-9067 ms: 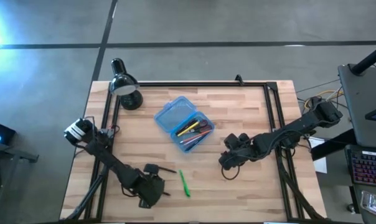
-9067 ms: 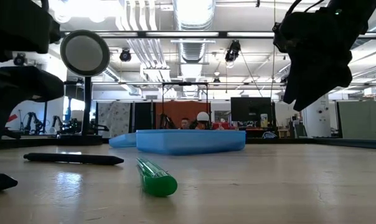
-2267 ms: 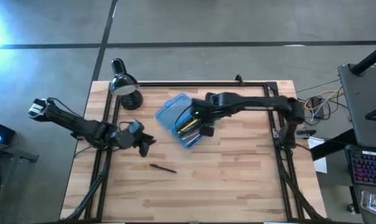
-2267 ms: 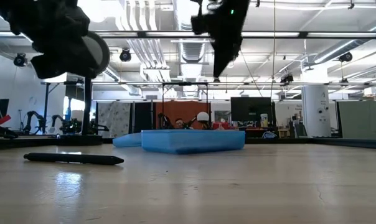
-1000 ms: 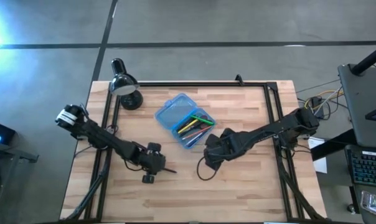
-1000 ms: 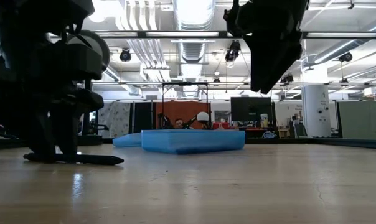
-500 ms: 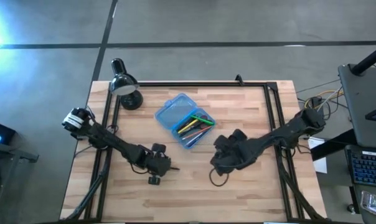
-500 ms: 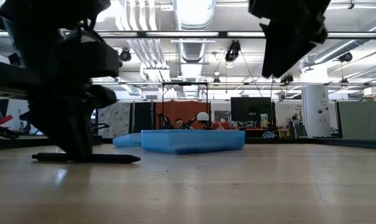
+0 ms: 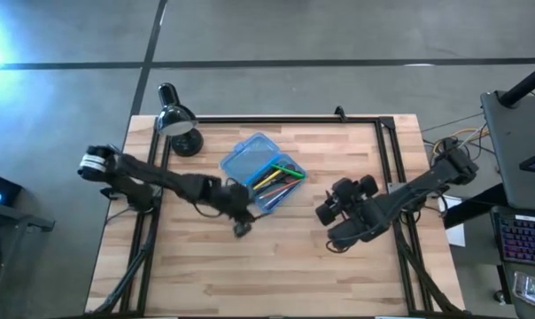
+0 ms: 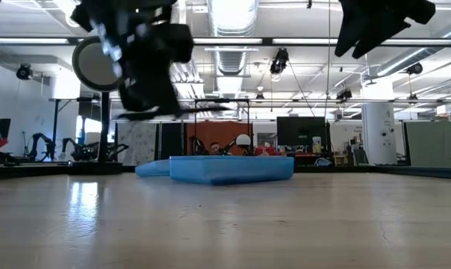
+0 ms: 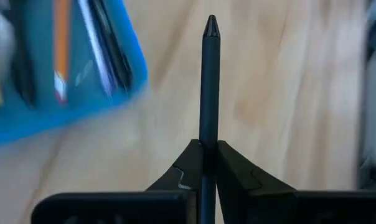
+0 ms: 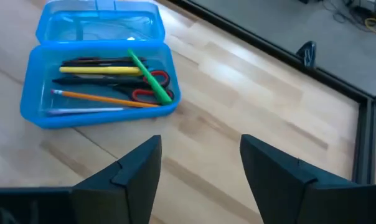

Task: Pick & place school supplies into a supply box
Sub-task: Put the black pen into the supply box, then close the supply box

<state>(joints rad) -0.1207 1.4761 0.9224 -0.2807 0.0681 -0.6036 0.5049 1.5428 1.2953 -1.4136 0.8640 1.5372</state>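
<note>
The supply box [image 9: 261, 173] is a translucent blue case lying open on the wooden table. In it lie yellow, green, orange and dark pens and red-handled scissors [image 12: 152, 93]. My left gripper [image 9: 241, 208] hovers just near of the box, shut on a dark pen [image 11: 210, 81]. In the low view this pen [image 10: 188, 112] hangs level, high above the table. My right gripper [image 12: 200, 155] stands open and holds nothing. It is in the air right of the box [image 12: 98, 68], its fingers pointing toward the box. My left gripper pinches the dark pen's shaft [image 11: 208, 140] between its two fingers, well back from the pointed tip [image 11: 211, 25]. The fingers [image 11: 235, 165] slant down from the table's left side. The pen is lifted clear and lies about level, with its long tip end sticking out past the fingers.
A black desk lamp [image 9: 179, 124] stands at the far left corner. A dark metal frame [image 9: 285, 118] runs along the table's far, left and right edges. Bare wood lies near of the box.
My left gripper has taken hold of the dark pen, which lay on the table. It has risen and gone toward the far right, up to the box, and has rolled. The pen is now lifted clear. My right gripper has risen and drawn back toward the table's right edge.
</note>
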